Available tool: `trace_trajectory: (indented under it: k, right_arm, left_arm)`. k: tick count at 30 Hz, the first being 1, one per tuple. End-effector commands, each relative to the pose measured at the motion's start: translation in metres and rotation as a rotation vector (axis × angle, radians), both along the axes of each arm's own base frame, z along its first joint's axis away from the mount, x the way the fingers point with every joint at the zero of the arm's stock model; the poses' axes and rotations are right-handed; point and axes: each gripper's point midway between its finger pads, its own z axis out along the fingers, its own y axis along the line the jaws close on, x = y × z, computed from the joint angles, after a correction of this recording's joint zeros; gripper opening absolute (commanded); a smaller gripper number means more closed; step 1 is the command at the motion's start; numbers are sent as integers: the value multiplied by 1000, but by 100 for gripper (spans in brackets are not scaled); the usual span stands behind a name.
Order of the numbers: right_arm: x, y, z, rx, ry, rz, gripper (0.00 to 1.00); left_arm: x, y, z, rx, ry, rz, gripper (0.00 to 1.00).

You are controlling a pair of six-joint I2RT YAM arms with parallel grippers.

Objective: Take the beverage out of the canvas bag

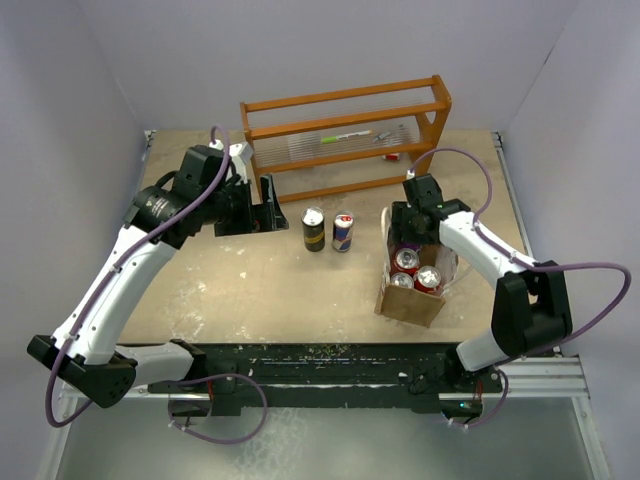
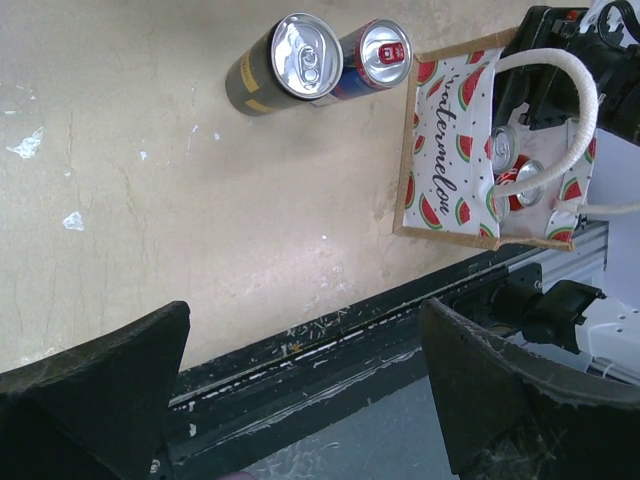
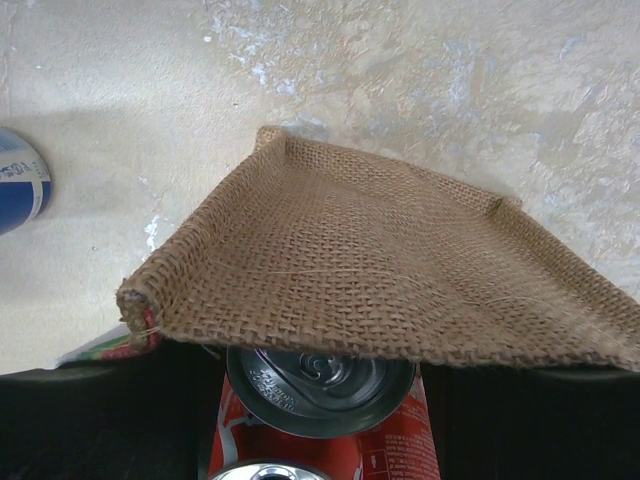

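Observation:
The canvas bag stands at the right of the table, with red cans upright inside it. It also shows in the left wrist view, with a watermelon-print lining and a white loop handle. My right gripper reaches into the bag's far end. In the right wrist view the burlap wall hangs over the fingertips. The right gripper has one finger on each side of a red can and appears shut on it. My left gripper is open and empty above the table, left of the bag; its fingers stand wide apart in its own view.
A dark gold can and a blue can stand together mid-table, left of the bag. The orange wooden rack stands at the back. The black rail runs along the table's near edge.

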Motion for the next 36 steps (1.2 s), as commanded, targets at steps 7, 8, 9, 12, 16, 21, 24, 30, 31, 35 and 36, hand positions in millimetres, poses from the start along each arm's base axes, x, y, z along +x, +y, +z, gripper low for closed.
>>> trace_trajectory:
  k: [7,8,9,12,16,21,24,30,31,35,36]
  right_arm:
    - [13,-1,76,47,-190,-6,5]
    - [11,-1,82,52,-203,-9,3]
    - [9,-2,89,57,-216,-12,1]
    - [-1,-4,107,82,-256,-18,0]
    - [-19,-3,123,131,-284,-14,0]
    - [-43,0,152,218,-355,-3,0]
    - [-56,3,172,269,-393,15,0]
    - [-79,14,216,386,-478,68,0]
    - [-82,16,224,407,-493,80,0]
    - [-96,30,248,493,-520,150,0]
    - [-96,31,252,494,-532,162,0]
  left_arm:
    - [-9,0,26,-95,-57,22,99]
    - [-10,-1,26,-101,-54,22,99]
    - [-12,-1,26,-108,-53,20,99]
    - [-17,-2,26,-129,-46,22,99]
    - [-24,0,26,-148,-39,25,99]
    - [-37,5,25,-162,-31,34,99]
    - [-46,9,23,-171,-22,40,99]
    - [-64,16,15,-190,3,58,99]
    - [-67,18,14,-193,5,59,99]
    - [-77,23,12,-200,10,69,99]
    - [-79,24,12,-201,10,71,99]
